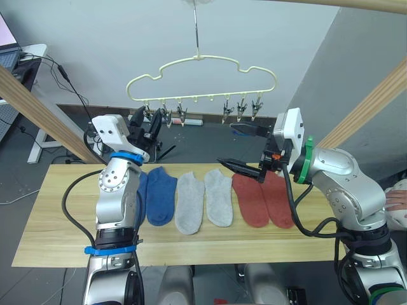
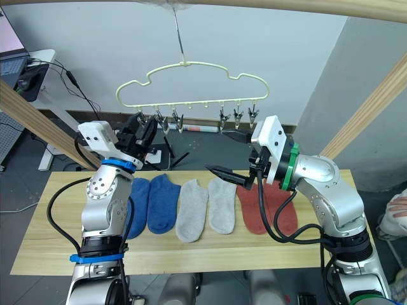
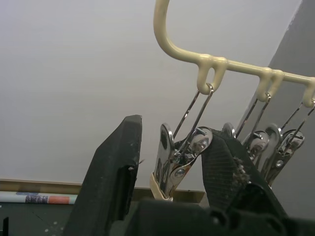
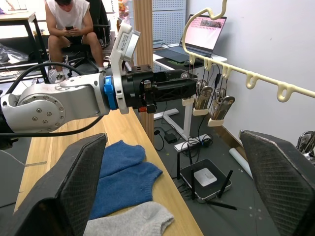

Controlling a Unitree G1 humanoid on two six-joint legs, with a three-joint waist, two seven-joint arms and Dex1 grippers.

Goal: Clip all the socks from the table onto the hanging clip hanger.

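Note:
Six socks lie in a row on the wooden table (image 1: 57,216): two blue (image 1: 160,194), two light grey (image 1: 189,202) and two rust red (image 1: 249,198). One blue sock is partly hidden behind my left arm. Above the table's far edge hangs the cream clip hanger (image 1: 202,63) with its row of metal clips. My left gripper (image 1: 147,124) is raised to the leftmost clip (image 3: 179,157), closing, with that clip between its fingers. My right gripper (image 1: 226,144) is wide open and holds nothing, hovering over the red socks below the right-hand clips.
Thick wooden poles (image 1: 44,108) slant on both sides and cross overhead. A desk with a laptop (image 4: 204,29) stands off to the left. A router (image 4: 206,177) lies on the floor behind the table. A person (image 4: 69,19) sits far back, and a hand (image 1: 397,200) shows at the right edge.

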